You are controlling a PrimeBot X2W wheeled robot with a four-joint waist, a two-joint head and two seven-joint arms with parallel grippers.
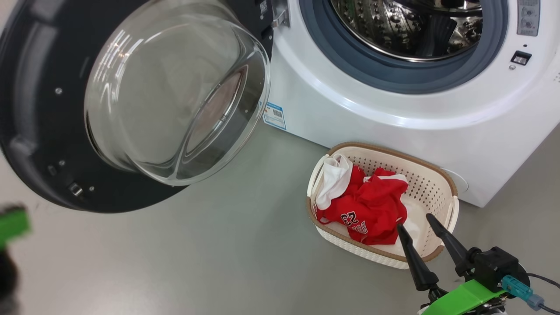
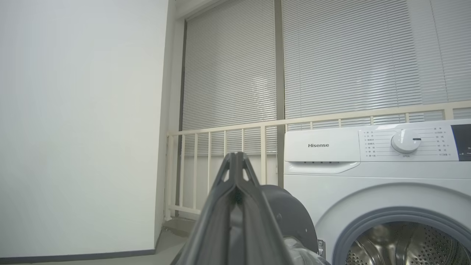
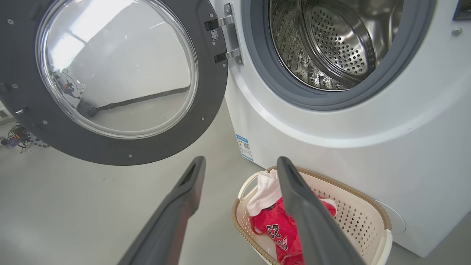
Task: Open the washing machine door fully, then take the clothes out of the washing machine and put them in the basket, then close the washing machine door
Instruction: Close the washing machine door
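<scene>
The washing machine door [image 1: 43, 131] stands swung open to the left, its glass bowl [image 1: 175, 96] bulging toward me. Behind it, the white washing machine [image 1: 393, 113] shows a bare steel drum [image 3: 331, 44]. On the floor in front sits the basket [image 1: 433, 183], with the red and white clothes [image 1: 372, 205] lying in it. My right gripper [image 1: 414, 220] hovers open over the basket's near edge, holding nothing. In the left wrist view my left gripper [image 2: 235, 154] is shut with nothing between its fingers, raised left of the machine [image 2: 320, 176] and pointing at the window.
Grey floor stretches left of the basket and beneath the door. A blurred green part of my left arm [image 1: 13, 223] sits at the left edge. A white wall [image 2: 81, 121] and a cream railing [image 2: 220, 147] before window blinds stand behind the machine.
</scene>
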